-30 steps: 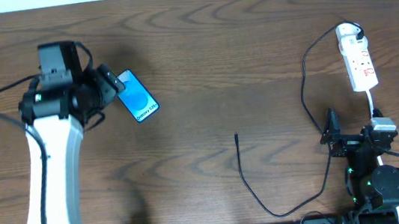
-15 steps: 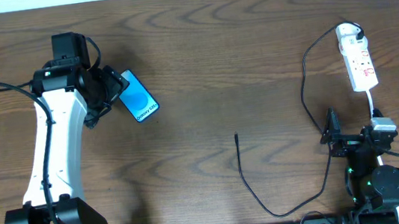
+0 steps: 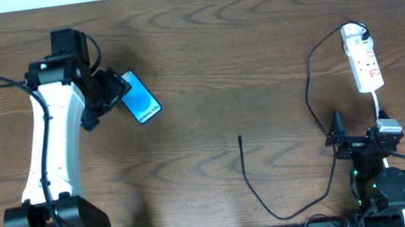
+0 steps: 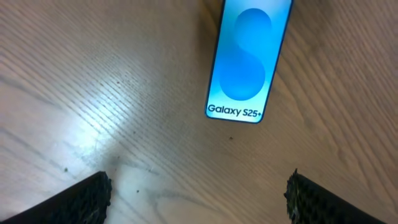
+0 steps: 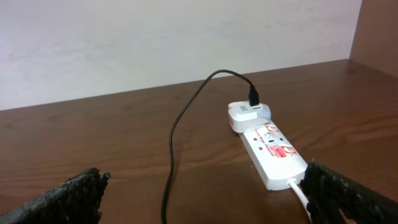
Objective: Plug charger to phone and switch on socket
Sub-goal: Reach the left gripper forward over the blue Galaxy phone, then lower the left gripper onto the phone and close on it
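Charger not yet in the phone (image 3: pixel 140 96).
Both the left pincer (image 4: pixel 199 198) and right pincer (image 5: pixel 206 191) gape wide, empty; phone just beside the left, charger (image 3: pixel 250 184) tip loose on the worktop (image 3: pixel 218 50), socket (image 3: pixel 363 65) far right, seemingly untouched.

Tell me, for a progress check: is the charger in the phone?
Out: the charger lies with its free tip apart from the phone.

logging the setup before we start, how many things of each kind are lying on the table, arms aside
slim blue-screened smartphone: 1
long thin black charger cable: 1
narrow white power strip with red switch marks: 1
white plug adapter in the strip's end: 1
total: 4
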Robot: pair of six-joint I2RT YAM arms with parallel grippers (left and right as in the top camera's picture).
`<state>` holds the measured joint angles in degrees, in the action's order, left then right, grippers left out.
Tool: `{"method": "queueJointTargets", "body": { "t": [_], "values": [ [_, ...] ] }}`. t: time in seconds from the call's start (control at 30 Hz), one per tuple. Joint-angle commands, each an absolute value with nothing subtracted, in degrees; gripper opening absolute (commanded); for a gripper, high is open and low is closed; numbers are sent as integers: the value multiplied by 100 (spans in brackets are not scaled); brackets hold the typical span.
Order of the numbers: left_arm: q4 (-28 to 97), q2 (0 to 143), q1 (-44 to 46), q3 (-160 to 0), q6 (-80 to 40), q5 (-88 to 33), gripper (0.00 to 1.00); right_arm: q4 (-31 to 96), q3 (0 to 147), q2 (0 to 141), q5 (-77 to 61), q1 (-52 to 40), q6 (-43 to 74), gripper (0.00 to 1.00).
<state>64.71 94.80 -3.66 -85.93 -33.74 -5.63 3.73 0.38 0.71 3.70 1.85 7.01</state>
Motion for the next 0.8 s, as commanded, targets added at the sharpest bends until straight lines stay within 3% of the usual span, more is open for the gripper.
{"method": "queueJointTargets", "body": {
  "t": [0.0, 0.77],
  "values": [
    [6825, 10027, -388, -9380, -3052, -449, 90, 392, 32, 38, 416, 141, 661, 99],
    [5883, 12040, -67, -9677, -3715, -320, 91, 392, 32, 38, 419, 141, 661, 99]
  ]
}}
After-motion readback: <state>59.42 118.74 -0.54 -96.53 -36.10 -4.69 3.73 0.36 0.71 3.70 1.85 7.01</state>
